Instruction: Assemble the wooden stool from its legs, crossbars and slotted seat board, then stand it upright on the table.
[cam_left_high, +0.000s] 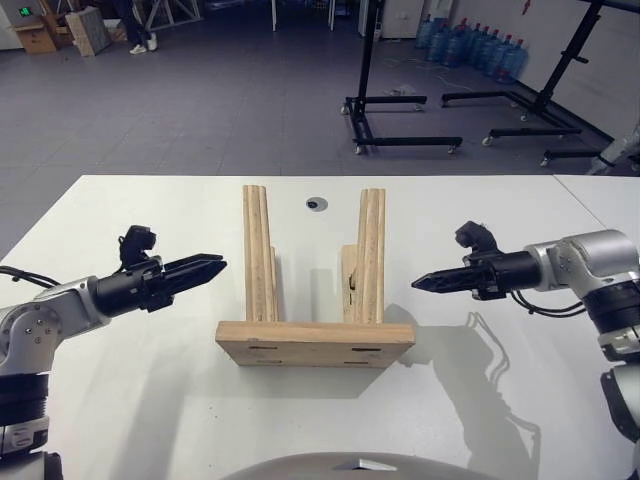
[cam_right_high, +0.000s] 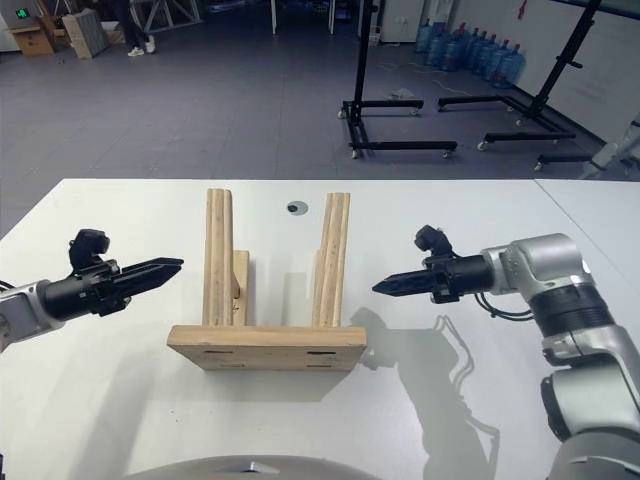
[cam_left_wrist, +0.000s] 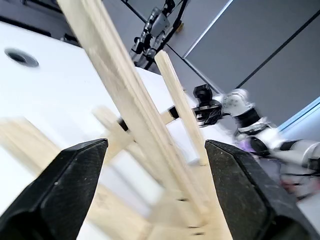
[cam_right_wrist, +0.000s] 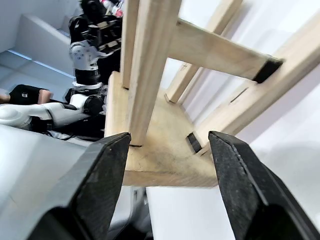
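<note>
left wrist view, left gripper (cam_left_wrist: 156, 145): fingers spread wide, holding nothing; the stool's legs stand straight ahead of the gap.
left gripper's place: on the stool's left, tip aimed inward at the left legs (cam_left_high: 258, 250), near them but not touching.
stool (cam_left_high: 315, 343): looks fully assembled, lying on its side on the table (cam_left_high: 120, 210).
seat board (cam_right_high: 265, 348): on its edge, the end nearest you, running crosswise.
long axis: the legs run straight away from you, square to the line both grippers point along.
crossbar (cam_right_wrist: 215, 50): joins two legs a little way off the seat board.
right gripper (cam_left_high: 415, 284): on the stool's right, aimed inward at the right legs, near but apart; fingers open and empty.
nearer arm: you can't pick one, both sit about equally close.
next move, as a judgement: you'd close in from both sides on the legs and tip the seat board up and over.
</note>
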